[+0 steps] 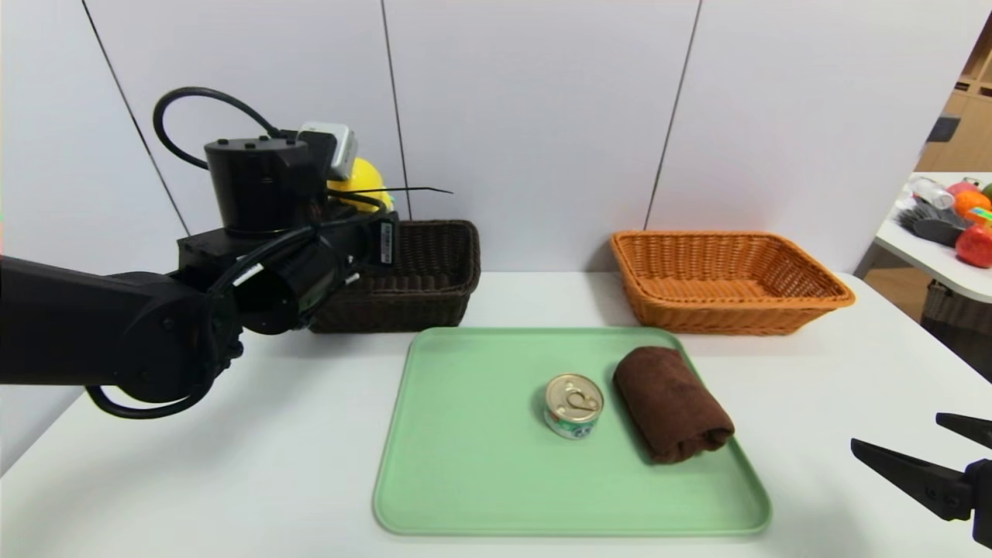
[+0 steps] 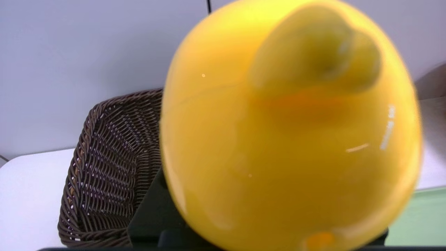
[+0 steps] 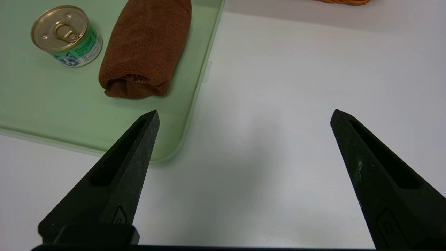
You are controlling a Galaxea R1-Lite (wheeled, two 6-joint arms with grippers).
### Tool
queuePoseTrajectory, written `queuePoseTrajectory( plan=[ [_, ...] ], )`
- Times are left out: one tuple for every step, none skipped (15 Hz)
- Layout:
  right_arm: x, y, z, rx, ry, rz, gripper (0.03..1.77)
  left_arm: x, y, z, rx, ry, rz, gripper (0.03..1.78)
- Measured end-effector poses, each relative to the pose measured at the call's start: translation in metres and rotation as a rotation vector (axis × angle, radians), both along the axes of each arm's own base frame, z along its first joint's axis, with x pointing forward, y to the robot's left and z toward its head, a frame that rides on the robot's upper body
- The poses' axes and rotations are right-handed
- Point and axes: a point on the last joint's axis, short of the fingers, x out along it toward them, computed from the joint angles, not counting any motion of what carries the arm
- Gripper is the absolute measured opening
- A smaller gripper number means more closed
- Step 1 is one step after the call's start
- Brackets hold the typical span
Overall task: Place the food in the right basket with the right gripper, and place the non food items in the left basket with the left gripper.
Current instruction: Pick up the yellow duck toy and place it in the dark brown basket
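Over the worktop (image 1: 232, 480), the left hand (image 2: 195, 223) is gripping the duck toy (image 2: 289, 132) above the dark basket (image 2: 104, 174), while the can (image 1: 573, 405) and towel (image 1: 673, 403) are waiting beside the wide-open right hand (image 3: 244, 118).

Your left arm reaches forward at raised height, its wrist turned so the left gripper (image 1: 364, 190) points away from you, jaws closed on a load. Your right gripper (image 3: 244, 116) sits low at your right, level, jaws spread wide apart.
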Motion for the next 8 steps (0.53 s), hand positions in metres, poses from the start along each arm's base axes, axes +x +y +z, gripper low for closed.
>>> queuePoseTrajectory(
  plan=[
    [-0.001,0.000,0.000,0.000,-0.004,0.000,1.70,0.009,0.004,-0.007,0.006,0.016,0.004,0.78],
    [-0.001,0.000,0.001,0.000,-0.007,0.000,1.70,0.018,0.006,-0.012,0.010,0.029,0.003,0.78],
    [-0.001,0.000,0.002,0.000,-0.011,-0.001,1.70,0.026,0.008,-0.015,0.010,0.035,0.001,0.78],
    [-0.001,0.000,0.002,-0.001,-0.013,0.000,1.70,0.034,0.010,-0.017,0.007,0.041,0.003,0.78],
    [-0.002,0.000,0.002,-0.002,-0.016,0.000,1.70,0.041,0.012,-0.020,0.010,0.053,0.010,0.78],
    [-0.003,0.000,0.003,-0.002,-0.017,-0.001,1.70,0.049,0.014,-0.023,0.011,0.063,0.022,0.78],
    [-0.003,0.000,0.003,-0.002,-0.018,-0.001,1.70,0.057,0.017,-0.025,0.011,0.067,0.035,0.78],
    [-0.004,0.000,0.003,-0.002,-0.019,-0.001,1.70,0.065,0.019,-0.027,0.010,0.068,0.049,0.78]
  ],
)
